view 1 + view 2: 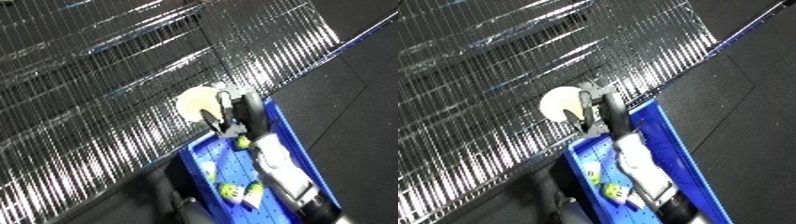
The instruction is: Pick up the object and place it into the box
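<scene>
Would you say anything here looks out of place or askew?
Nothing looks spilled or damaged. A black hand holds a pale round object against the wire rack, above the blue bin. The whole view is tilted, probably from the robot's lean.

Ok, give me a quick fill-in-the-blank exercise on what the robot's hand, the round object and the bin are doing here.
1. The hand holds a pale, ____-shaped object.
2. The bin below the forearm is ____ in colour.
3. The held object is over the wire ____, not yet inside the bin.
4. Small yellow-green items already lie ____ the bin.

Missing words: round; blue; mesh; inside
</scene>
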Robot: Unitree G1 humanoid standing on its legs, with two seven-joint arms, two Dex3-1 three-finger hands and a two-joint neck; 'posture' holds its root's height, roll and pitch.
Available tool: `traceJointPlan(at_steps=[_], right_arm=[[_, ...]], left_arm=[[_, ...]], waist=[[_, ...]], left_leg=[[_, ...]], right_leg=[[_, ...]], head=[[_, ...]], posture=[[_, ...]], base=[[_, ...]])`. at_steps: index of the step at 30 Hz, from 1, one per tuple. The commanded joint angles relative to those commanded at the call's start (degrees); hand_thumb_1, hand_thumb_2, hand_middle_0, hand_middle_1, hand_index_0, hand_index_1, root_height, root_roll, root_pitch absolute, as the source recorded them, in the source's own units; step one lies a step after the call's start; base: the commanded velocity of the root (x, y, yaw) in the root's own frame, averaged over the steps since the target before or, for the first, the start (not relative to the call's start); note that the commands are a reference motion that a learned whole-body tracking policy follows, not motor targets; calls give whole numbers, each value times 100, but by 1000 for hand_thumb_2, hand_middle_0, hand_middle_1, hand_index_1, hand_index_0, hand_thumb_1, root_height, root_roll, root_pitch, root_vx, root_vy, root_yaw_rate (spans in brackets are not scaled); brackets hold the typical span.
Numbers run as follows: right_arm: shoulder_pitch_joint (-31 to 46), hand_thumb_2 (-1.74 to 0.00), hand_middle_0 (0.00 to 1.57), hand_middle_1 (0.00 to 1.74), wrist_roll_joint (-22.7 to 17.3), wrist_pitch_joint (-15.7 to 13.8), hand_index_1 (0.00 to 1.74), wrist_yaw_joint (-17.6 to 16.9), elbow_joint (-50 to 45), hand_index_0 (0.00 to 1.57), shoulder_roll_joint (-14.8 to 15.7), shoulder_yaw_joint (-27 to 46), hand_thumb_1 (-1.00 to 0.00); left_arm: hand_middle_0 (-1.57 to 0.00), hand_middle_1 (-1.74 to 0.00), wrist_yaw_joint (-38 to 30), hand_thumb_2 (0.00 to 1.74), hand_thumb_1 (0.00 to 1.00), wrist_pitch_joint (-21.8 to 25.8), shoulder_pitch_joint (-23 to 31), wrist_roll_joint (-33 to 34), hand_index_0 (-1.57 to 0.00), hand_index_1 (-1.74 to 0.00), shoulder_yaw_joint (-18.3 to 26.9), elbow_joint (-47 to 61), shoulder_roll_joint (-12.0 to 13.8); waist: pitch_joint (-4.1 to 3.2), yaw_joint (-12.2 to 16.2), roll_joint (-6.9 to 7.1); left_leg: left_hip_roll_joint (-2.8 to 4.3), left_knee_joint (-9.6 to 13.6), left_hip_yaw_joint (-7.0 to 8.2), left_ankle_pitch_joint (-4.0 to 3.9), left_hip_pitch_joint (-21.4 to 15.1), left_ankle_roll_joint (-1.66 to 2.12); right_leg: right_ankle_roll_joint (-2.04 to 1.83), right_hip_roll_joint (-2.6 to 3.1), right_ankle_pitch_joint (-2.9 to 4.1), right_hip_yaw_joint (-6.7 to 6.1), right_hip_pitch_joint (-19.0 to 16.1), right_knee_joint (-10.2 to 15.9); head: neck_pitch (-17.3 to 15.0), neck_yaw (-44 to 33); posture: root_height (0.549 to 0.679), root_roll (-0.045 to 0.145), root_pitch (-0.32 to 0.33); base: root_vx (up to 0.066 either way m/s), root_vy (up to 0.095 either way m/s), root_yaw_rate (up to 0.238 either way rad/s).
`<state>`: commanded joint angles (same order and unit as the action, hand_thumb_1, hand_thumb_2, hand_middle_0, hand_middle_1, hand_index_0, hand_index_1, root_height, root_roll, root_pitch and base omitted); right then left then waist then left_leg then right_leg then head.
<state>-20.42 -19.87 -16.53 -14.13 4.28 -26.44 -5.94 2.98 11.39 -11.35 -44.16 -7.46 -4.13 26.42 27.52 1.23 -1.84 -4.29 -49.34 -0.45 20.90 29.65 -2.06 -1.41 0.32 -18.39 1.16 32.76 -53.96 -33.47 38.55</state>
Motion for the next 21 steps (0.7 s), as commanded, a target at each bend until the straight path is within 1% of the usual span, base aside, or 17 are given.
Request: traceJointPlan(at_steps=[1, 2, 3, 4, 5, 10, 11, 12, 16, 17, 18, 21], right_arm=[[114, -1740, 1570, 1740, 6, -38, 1740, -19, -100, 1570, -14, 63, -1000], [345, -1740, 1570, 1740, -12, -115, 1740, -42, -288, 1570, -46, 197, -1000], [454, -1740, 1570, 1740, -29, -147, 1740, -55, -377, 1570, -61, 267, -1000], [454, -1740, 1570, 1740, -29, -147, 1740, -55, -377, 1570, -61, 267, -1000], [630, -1740, 1570, 1740, -67, -173, 1740, -90, -541, 1570, -83, 393, -1000], [923, -1740, 1570, 1740, -104, -251, 1740, -290, -801, 1570, -132, 654, -1000], [923, -1740, 1570, 1740, -104, -251, 1740, -290, -801, 1570, -132, 654, -1000], [1045, -1740, 1570, 1740, -91, -277, 1740, -382, -882, 1570, -149, 759, -1000], [1311, -1740, 1570, 1740, -120, -293, 1740, -541, -1022, 1570, -181, 999, -1000], [1311, -1740, 1570, 1740, -120, -293, 1740, -541, -1022, 1570, -181, 999, -1000], [1447, -1740, 1570, 1740, -132, -304, 1740, -597, -1054, 1570, -206, 1116, -1000], [1702, -1740, 1570, 1740, -136, -333, 1740, -659, -1076, 1570, -245, 1295, -1000]], left_arm=[[-1570, -1740, 24, 1740, 1000, 13, 40, 5, -1570, -1740, 29, 10, 0], [-1570, -1740, 89, 1740, 1000, 50, 119, 19, -1570, -1740, 90, 14, -5], [-1570, -1740, 120, 1740, 1000, 68, 154, 26, -1570, -1740, 123, 15, -10], [-1570, -1740, 120, 1740, 1000, 68, 154, 26, -1570, -1740, 123, 15, -10], [-1570, -1740, 154, 1740, 1000, 97, 199, 44, -1570, -1740, 176, 20, -23], [-1570, -1740, 147, 1740, 1000, 140, 234, 65, -1570, -1740, 268, 60, -33], [-1570, -1740, 147, 1740, 1000, 140, 234, 65, -1570, -1740, 268, 60, -33], [-1570, -1740, 126, 1740, 1000, 168, 240, 67, -1570, -1740, 289, 73, -42], [-1570, -1740, 114, 1740, 1000, 244, 255, 63, -1570, -1740, 349, 89, -67], [-1570, -1740, 114, 1740, 1000, 244, 255, 63, -1570, -1740, 349, 89, -67], [-1570, -1740, 119, 1740, 1000, 296, 273, 46, -1570, -1740, 385, 89, -82], [-1570, -1740, 125, 1740, 1000, 380, 327, 16, -1570, -1740, 450, 105, -109]], waist=[[-18, 28, 10], [-53, 86, 25], [-70, 117, 32], [-70, 117, 32], [-95, 174, 41], [-124, 315, 50], [-124, 315, 50], [-121, 374, 53], [-97, 509, 49], [-97, 509, 49], [-76, 583, 39], [-40, 710, 23]], left_leg=[[9, 31, 7, -2, -28, 0], [32, 102, 27, -11, -91, 4], [45, 145, 39, -19, -125, 6], [45, 145, 39, -19, -125, 6], [72, 246, 64, -43, -197, 13], [132, 452, 138, -99, -327, 37], [132, 452, 138, -99, -327, 37], [149, 514, 171, -116, -358, 45], [188, 639, 249, -145, -415, 58], [188, 639, 249, -145, -415, 58], [207, 689, 288, -154, -449, 62], [239, 746, 351, -157, -506, 66]], right_leg=[[-7, 9, 6, -14, -26, 34], [-23, 24, 21, -46, -83, 109], [-30, 33, 31, -63, -112, 153], [-30, 33, 31, -63, -112, 153], [-45, 49, 58, -100, -171, 249], [-75, 91, 124, -179, -266, 445], [-75, 91, 124, -179, -266, 445], [-83, 115, 151, -211, -288, 514], [-92, 150, 205, -272, -312, 649], [-92, 150, 205, -272, -312, 649], [-88, 165, 217, -305, -314, 682], [-76, 189, 214, -357, -312, 692]], head=[[32, -13], [112, -16], [144, -10], [144, -10], [199, 23], [432, 192], [432, 192], [556, 282], [772, 534], [772, 534], [869, 653], [958, 888]], posture=[[617, 62, 14], [619, 62, 15], [621, 62, 16], [621, 62, 16], [623, 62, 18], [628, 62, 24], [628, 62, 24], [630, 62, 28], [633, 63, 39], [633, 63, 39], [634, 64, 43], [635, 66, 47]], base=[[-35, -1, -176], [-37, 5, -178], [-38, 9, -188], [-38, 9, -188], [-36, 12, -171], [-43, 20, -181], [-48, 27, -191], [-51, 29, -171], [-55, 40, -169], [-58, 53, -172], [-49, 67, -160], [-38, 77, -164]])
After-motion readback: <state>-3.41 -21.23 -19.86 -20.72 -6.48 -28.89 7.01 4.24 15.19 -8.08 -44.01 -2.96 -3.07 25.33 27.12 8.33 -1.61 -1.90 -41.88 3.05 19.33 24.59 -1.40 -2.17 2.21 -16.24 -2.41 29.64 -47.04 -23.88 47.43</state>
